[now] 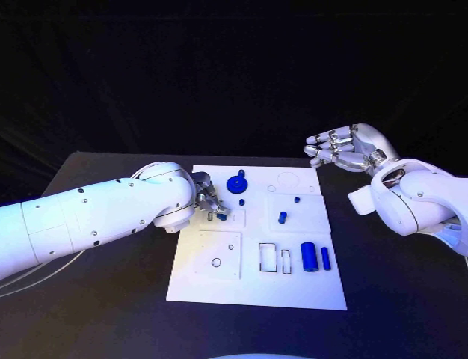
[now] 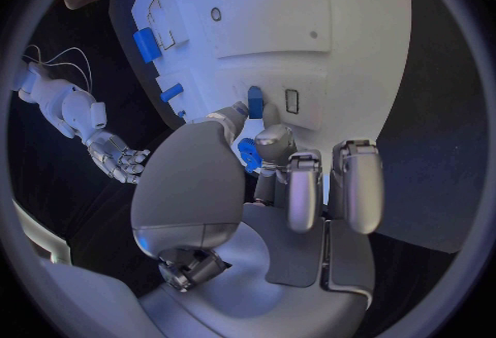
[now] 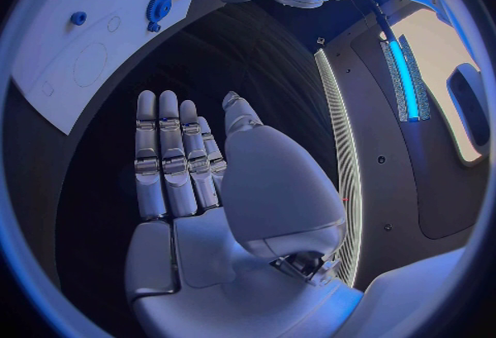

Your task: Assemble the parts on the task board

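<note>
The white task board [image 1: 258, 280] lies in the middle of the black table. My left hand [image 1: 208, 200] is over the board's left side and pinches a small blue part [image 2: 248, 154] between thumb and a finger, just above the board. Close to it is a rectangular slot [image 2: 292, 101]. A blue gear [image 1: 236, 184] sits at the board's far edge, and two short blue pegs [image 1: 297, 200] [image 1: 282, 218] stand near the middle. My right hand [image 1: 342, 147] hovers off the board's far right corner, fingers straight and holding nothing.
A blue cylinder [image 1: 309, 256] and a thin blue bar [image 1: 326, 257] lie on the board's right side beside two empty rectangular slots [image 1: 268, 256]. A round outline [image 1: 290, 180] marks the far right corner. Black table surrounds the board.
</note>
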Controlling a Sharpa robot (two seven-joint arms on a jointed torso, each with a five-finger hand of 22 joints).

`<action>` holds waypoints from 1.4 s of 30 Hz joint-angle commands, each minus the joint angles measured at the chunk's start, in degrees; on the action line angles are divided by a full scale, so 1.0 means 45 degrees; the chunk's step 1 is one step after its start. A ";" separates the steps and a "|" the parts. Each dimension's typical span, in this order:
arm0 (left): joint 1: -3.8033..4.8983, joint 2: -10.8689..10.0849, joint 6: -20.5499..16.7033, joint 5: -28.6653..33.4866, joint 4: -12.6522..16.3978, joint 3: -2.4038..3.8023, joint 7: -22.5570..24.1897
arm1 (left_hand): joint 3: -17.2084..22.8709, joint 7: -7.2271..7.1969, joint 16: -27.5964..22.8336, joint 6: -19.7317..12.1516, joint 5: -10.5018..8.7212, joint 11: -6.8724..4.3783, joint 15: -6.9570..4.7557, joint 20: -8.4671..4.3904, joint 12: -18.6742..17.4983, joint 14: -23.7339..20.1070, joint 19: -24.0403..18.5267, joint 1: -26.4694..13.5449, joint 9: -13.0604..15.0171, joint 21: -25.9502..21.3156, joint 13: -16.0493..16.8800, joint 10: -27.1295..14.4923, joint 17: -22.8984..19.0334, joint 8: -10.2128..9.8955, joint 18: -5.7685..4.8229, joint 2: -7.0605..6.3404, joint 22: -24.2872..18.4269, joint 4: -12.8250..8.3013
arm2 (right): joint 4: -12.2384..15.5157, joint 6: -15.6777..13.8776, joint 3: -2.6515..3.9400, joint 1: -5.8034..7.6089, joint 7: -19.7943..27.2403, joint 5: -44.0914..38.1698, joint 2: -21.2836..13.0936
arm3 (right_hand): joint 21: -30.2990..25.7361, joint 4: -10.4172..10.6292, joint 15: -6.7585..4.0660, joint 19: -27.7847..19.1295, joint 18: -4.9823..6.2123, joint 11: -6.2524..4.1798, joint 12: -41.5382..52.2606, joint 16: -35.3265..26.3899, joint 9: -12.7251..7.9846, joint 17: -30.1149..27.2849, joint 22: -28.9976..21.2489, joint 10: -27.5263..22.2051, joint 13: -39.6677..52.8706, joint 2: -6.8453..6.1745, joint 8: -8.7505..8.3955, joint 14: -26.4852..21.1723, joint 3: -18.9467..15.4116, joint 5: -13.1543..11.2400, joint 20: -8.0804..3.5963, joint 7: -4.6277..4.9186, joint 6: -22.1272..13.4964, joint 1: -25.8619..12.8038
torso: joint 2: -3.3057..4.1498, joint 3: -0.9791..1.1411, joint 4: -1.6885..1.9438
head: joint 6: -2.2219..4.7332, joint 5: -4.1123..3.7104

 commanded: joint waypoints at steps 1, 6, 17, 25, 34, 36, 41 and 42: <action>-0.0002 0.0008 0.0207 0.0032 0.0022 0.0004 -0.0158 | -0.0203 0.0025 0.0040 0.0054 0.0005 -0.0039 -0.0077 -0.0044 0.0039 0.1368 0.0068 -0.0248 -0.0012 0.0042 -0.0040 -0.0024 0.3355 0.0063 -0.0214 -0.0009 0.1441 -0.0004 | -0.0003 0.0186 0.0002 -0.0012 0.0135 -0.0038 0.0012 | -0.0059 -0.0058 0.0019 -0.0058 0.0153 0.0009 -0.0042 -0.0017 -0.0004 -0.0014 -0.0012 -0.0065 -0.0020 -0.0017 -0.0033 -0.0114 -0.0018 0.0062 0.0012 0.0005 -0.0117 -0.0094 | -0.0003 0.0002 -0.0002 | -0.0016 0.0011; -0.0002 0.0007 0.0173 0.0034 0.0027 0.0004 -0.0164 | -0.0510 0.0031 0.0040 0.0068 0.0005 -0.0033 -0.0072 -0.0042 0.0046 0.1368 0.0074 -0.0421 -0.0027 0.0044 -0.0052 -0.0026 0.3355 0.0053 -0.0216 0.0019 0.1450 0.0001 | -0.0006 0.0180 0.0002 -0.0013 0.0137 -0.0039 0.0014 | -0.0061 -0.0058 0.0019 -0.0058 0.0152 0.0009 -0.0042 -0.0017 -0.0004 -0.0016 -0.0015 -0.0066 -0.0021 -0.0017 -0.0033 -0.0116 -0.0019 0.0061 0.0013 0.0006 -0.0118 -0.0098 | 0.0004 0.0008 -0.0009 | -0.0011 0.0024; -0.0003 0.0001 0.0153 0.0065 0.0030 0.0004 -0.0180 | -0.1249 0.0019 0.0040 0.0144 0.0008 -0.0039 -0.0074 -0.0042 0.0155 0.1368 0.0125 -0.0834 -0.0057 0.0077 0.0001 0.0022 0.3355 0.0053 -0.0232 0.0181 0.1521 0.0017 | -0.0019 0.0182 0.0002 -0.0016 0.0133 -0.0039 0.0011 | -0.0068 -0.0057 0.0023 -0.0062 0.0151 0.0013 -0.0040 -0.0018 -0.0004 -0.0022 -0.0025 -0.0070 -0.0022 -0.0019 -0.0033 -0.0124 -0.0027 0.0057 0.0016 0.0009 -0.0122 -0.0113 | -0.0002 0.0004 -0.0006 | -0.0012 0.0019; -0.0006 -0.0012 0.0109 0.0119 0.0062 0.0005 -0.0185 | -0.1690 -0.0023 0.0040 0.0247 0.0013 -0.0073 -0.0099 -0.0054 0.0271 0.1368 0.0206 -0.1117 -0.0023 0.0141 0.0068 0.0094 0.3355 0.0146 -0.0260 0.0303 0.1637 0.0022 | -0.0030 0.0180 0.0002 -0.0019 0.0137 -0.0039 0.0012 | -0.0069 -0.0056 0.0024 -0.0063 0.0151 0.0014 -0.0040 -0.0019 -0.0004 -0.0023 -0.0027 -0.0070 -0.0023 -0.0019 -0.0033 -0.0125 -0.0028 0.0057 0.0017 0.0009 -0.0122 -0.0116 | -0.0002 0.0003 -0.0005 | 0.0002 0.0020; -0.0006 -0.0019 0.0023 0.0147 0.0087 0.0006 -0.0194 | -0.1878 -0.0040 0.0040 0.0269 0.0015 -0.0087 -0.0112 -0.0063 0.0345 0.1368 0.0260 -0.1227 -0.0006 0.0185 0.0119 0.0135 0.3355 0.0185 -0.0278 0.0355 0.1715 0.0022 | -0.0039 0.0178 0.0002 -0.0024 0.0140 -0.0039 0.0021 | -0.0074 -0.0055 0.0027 -0.0066 0.0151 0.0016 -0.0038 -0.0020 -0.0004 -0.0028 -0.0035 -0.0072 -0.0024 -0.0021 -0.0032 -0.0132 -0.0034 0.0055 0.0020 0.0011 -0.0124 -0.0127 | 0.0002 0.0005 -0.0002 | 0.0019 0.0033; -0.0006 -0.0016 0.0014 0.0149 0.0087 0.0006 -0.0196 | -0.1927 -0.0044 0.0040 0.0277 0.0015 -0.0091 -0.0115 -0.0066 0.0366 0.1368 0.0279 -0.1266 -0.0003 0.0200 0.0134 0.0148 0.3355 0.0194 -0.0285 0.0386 0.1742 0.0025 | -0.0041 0.0178 0.0002 -0.0025 0.0140 -0.0039 0.0023 | -0.0074 -0.0055 0.0027 -0.0066 0.0151 0.0016 -0.0038 -0.0020 -0.0004 -0.0028 -0.0035 -0.0072 -0.0024 -0.0021 -0.0032 -0.0132 -0.0034 0.0055 0.0020 0.0011 -0.0124 -0.0127 | -0.0002 0.0007 -0.0009 | 0.0020 0.0040; -0.0006 -0.0013 -0.0018 0.0153 0.0072 0.0007 -0.0202 | -0.1953 -0.0046 0.0040 0.0279 0.0016 -0.0093 -0.0117 -0.0067 0.0378 0.1368 0.0283 -0.1287 -0.0002 0.0203 0.0142 0.0155 0.3355 0.0197 -0.0286 0.0402 0.1747 0.0026 | -0.0038 0.0182 0.0002 -0.0028 0.0139 -0.0039 0.0021 | -0.0074 -0.0055 0.0027 -0.0066 0.0151 0.0016 -0.0038 -0.0020 -0.0004 -0.0028 -0.0035 -0.0072 -0.0024 -0.0021 -0.0032 -0.0132 -0.0034 0.0055 0.0020 0.0011 -0.0124 -0.0127 | -0.0001 0.0009 -0.0016 | 0.0034 0.0038; -0.0006 -0.0014 -0.0026 0.0157 0.0068 0.0007 -0.0202 | -0.1953 -0.0046 0.0040 0.0279 0.0016 -0.0093 -0.0117 -0.0067 0.0378 0.1368 0.0283 -0.1287 -0.0002 0.0203 0.0142 0.0155 0.3355 0.0197 -0.0286 0.0402 0.1747 0.0026 | -0.0036 0.0182 0.0002 -0.0028 0.0137 -0.0039 0.0017 | -0.0074 -0.0055 0.0027 -0.0066 0.0151 0.0016 -0.0038 -0.0020 -0.0004 -0.0028 -0.0035 -0.0072 -0.0024 -0.0021 -0.0032 -0.0132 -0.0034 0.0055 0.0020 0.0011 -0.0124 -0.0127 | 0.0002 0.0009 -0.0017 | 0.0031 0.0039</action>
